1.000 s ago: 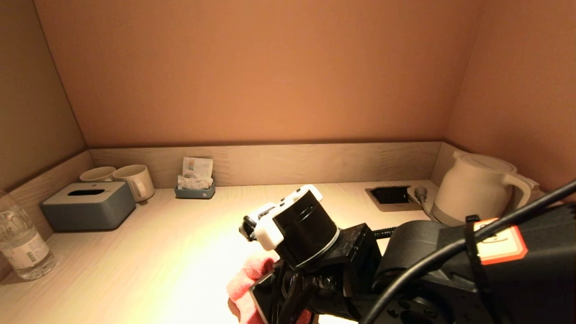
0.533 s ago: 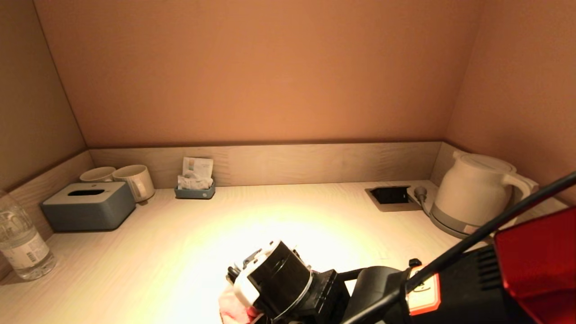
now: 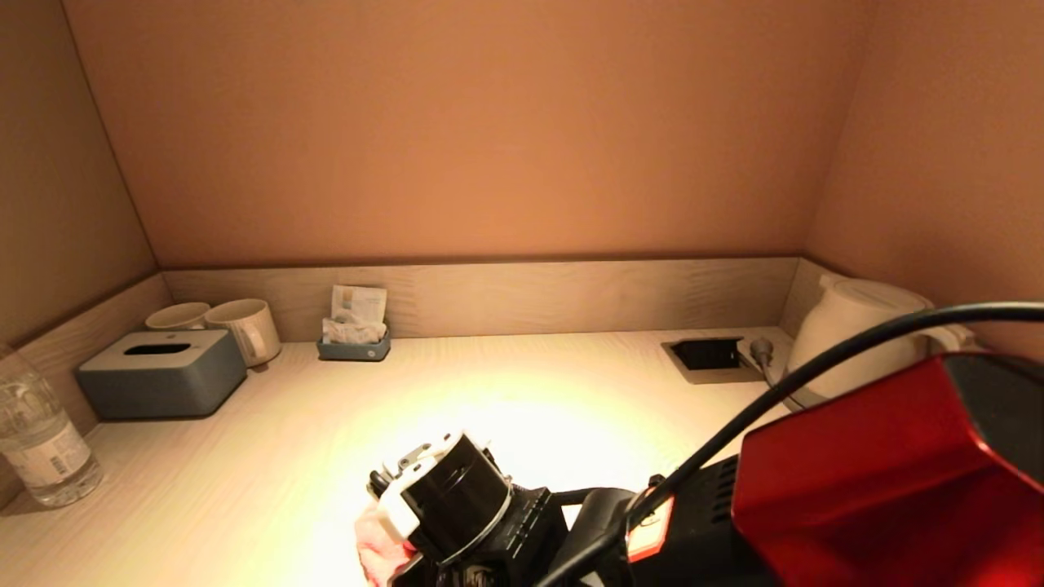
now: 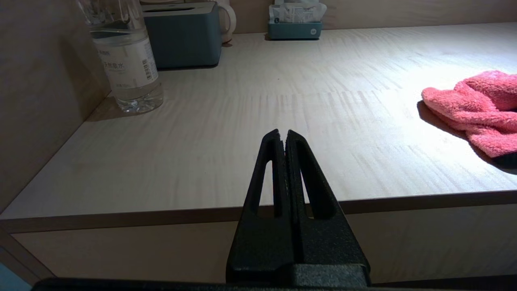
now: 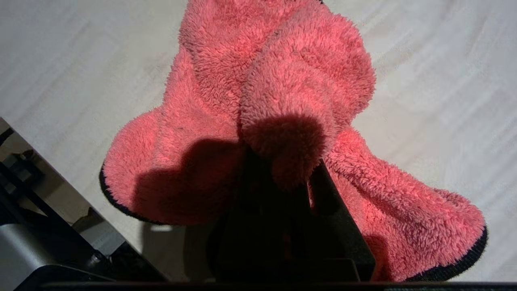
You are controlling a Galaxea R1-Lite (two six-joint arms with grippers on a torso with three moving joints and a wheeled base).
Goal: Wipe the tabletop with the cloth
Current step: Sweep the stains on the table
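While clamped, right pincer [image 5: 282, 178] apparently grips cloth [image 5: 282, 93]

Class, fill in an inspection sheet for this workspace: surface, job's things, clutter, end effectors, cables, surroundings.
Surface: pale wooden tabletop, brightly lit at centre.
Job's things: pink cloth lying bunched near the front edge.
Clutter: water bottle, tissue box, two mugs, sachet holder, kettle.
End effectors: right end effector shut on the cloth; left end effector shut, empty, off the front edge.
Cables: black cable over the right arm; kettle plug by the socket recess.
Surroundings: plain alcove walls.
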